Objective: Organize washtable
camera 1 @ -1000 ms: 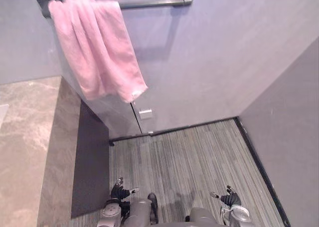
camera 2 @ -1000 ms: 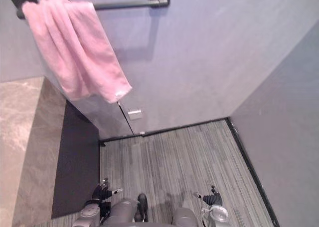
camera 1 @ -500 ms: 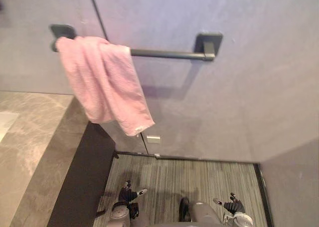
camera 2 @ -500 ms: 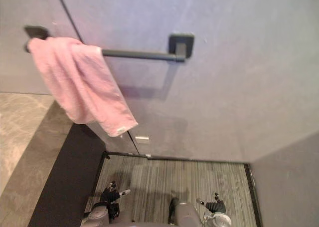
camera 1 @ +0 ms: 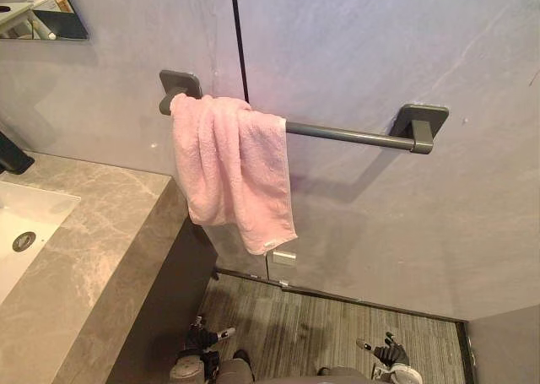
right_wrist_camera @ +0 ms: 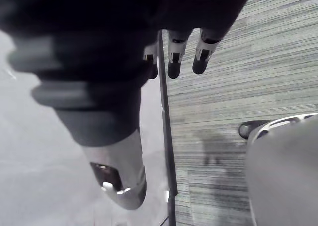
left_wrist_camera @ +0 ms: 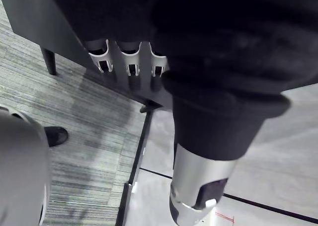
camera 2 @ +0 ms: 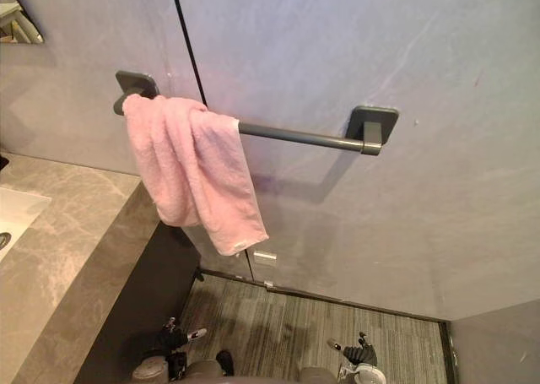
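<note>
Overhead, pink towel [camera 1: 232,169] drapes rail [camera 1: 346,135]; left hand [camera 1: 202,340], right hand [camera 1: 390,352] far below, fingers relaxed.

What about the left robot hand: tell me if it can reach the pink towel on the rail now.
Probably, once raised. The left robot hand hangs open and empty low by the floor; the pink towel drapes over the rail well above it, with nothing between them.

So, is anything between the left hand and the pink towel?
Nothing visible. The left hand hangs low by the dark vanity front; the pink towel drapes the towel bar above, beside the stone counter's end.
</note>
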You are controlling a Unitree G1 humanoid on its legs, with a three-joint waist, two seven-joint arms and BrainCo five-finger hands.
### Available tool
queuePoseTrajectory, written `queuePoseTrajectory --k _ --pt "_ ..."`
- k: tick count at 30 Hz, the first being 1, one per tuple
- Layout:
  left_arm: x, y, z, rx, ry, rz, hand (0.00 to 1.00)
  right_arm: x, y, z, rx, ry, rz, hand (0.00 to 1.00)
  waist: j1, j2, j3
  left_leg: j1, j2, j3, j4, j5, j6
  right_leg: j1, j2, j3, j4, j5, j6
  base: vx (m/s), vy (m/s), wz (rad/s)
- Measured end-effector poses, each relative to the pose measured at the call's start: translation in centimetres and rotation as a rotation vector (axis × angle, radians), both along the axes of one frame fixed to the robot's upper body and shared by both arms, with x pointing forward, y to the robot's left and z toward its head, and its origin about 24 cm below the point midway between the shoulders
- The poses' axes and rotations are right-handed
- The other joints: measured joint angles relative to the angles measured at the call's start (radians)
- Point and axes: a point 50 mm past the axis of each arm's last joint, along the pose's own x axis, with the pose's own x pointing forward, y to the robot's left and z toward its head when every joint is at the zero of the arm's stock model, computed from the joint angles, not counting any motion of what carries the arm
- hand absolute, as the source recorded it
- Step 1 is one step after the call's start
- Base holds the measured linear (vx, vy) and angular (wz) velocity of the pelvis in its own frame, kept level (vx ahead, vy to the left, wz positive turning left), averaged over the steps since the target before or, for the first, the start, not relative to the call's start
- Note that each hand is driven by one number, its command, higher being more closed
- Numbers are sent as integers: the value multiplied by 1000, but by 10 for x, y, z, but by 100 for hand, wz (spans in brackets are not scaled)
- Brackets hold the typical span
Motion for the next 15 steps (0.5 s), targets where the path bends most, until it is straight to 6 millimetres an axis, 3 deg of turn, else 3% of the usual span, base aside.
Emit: queuePoseTrajectory --k 5,7,9,11,15 --pt "-2 0 -1 5 8 -15 0 -2 -3 0 -9 10 7 0 -2 0 -5 27 -5 0 -75 35 0 -16 8 18 -5 16 -3 -63 -2 -10" --pt "6 2 5 17 -40 -15 0 -3 -3 0 -13 15 16 0 -1 -2 -14 29 -8 -1 -94 42 1 -32 7 26 -6 17 -3 -77 24 -3" --pt "23 2 19 40 -140 -26 0 -3 -4 0 -22 16 40 0 -1 -2 -15 29 -14 -11 -104 47 4 -34 6 27 -7 18 -2 -44 23 5" --pt "45 4 47 58 -320 -20 0 2 -5 3 -32 -9 54 0 -1 1 -18 29 -20 -23 -109 47 4 -35 2 27 -7 17 -1 -26 24 4" --pt "70 7 96 87 -596 -4 0 9 -7 8 -55 -48 83 0 -1 15 -42 27 -29 -35 -125 48 5 -48 1 36 -8 13 5 39 4 -5"
